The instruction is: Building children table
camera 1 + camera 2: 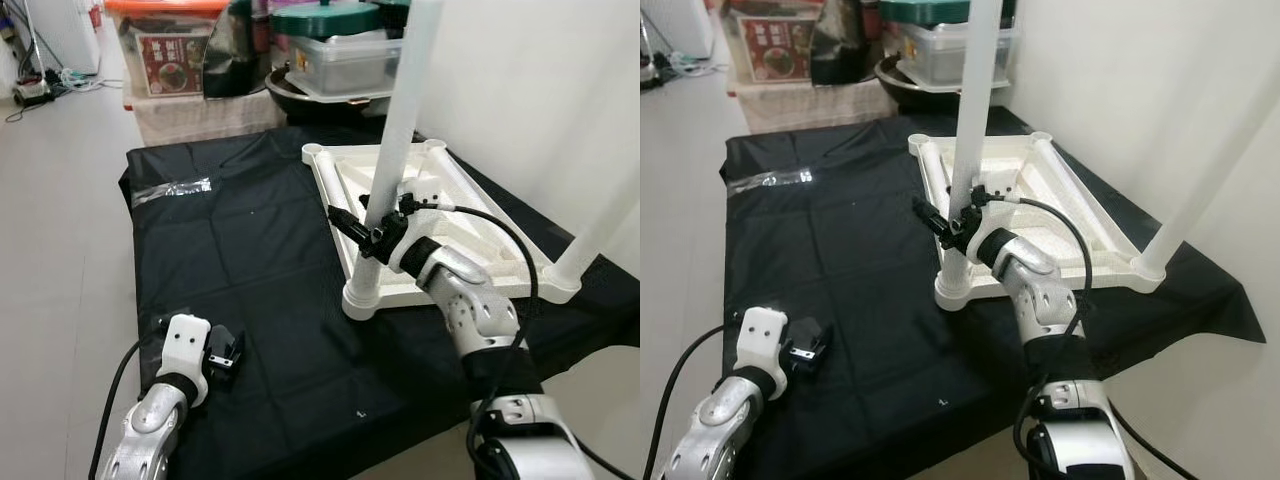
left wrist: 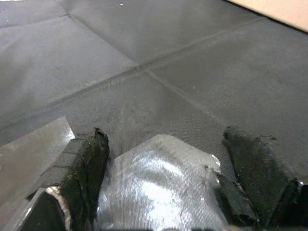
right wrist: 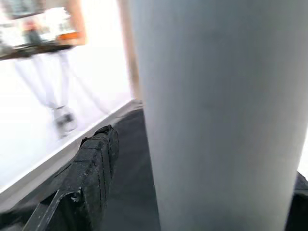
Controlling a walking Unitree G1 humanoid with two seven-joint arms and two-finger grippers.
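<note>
Tabletop: white children's table top (image 1: 470, 235) lying upside down on the black cloth (image 1: 250, 250), over on the right side near the wall
Near leg: a white table leg (image 1: 395, 150) stands upright in the socket at the corner closest to the robot
Far leg: a second white leg (image 1: 605, 225) stands in the corner by the wall, leaning a bit
Right gripper: the right gripper (image 1: 368, 232) has its black fingers open around the near leg low down, just above the socket – in the wrist view the leg (image 3: 216, 115) sits right between the fingers
Left gripper: the left gripper (image 1: 225, 355) rests low over the cloth at the near-left corner, well apart from the table top – fingers (image 2: 82, 163) spread, holding nothing
Tape: a strip of clear tape (image 1: 172, 189) is stuck on the cloth toward the far left
Background: storage boxes (image 1: 165, 45) and a lidded container (image 1: 340, 60) sit behind the cloth
</note>
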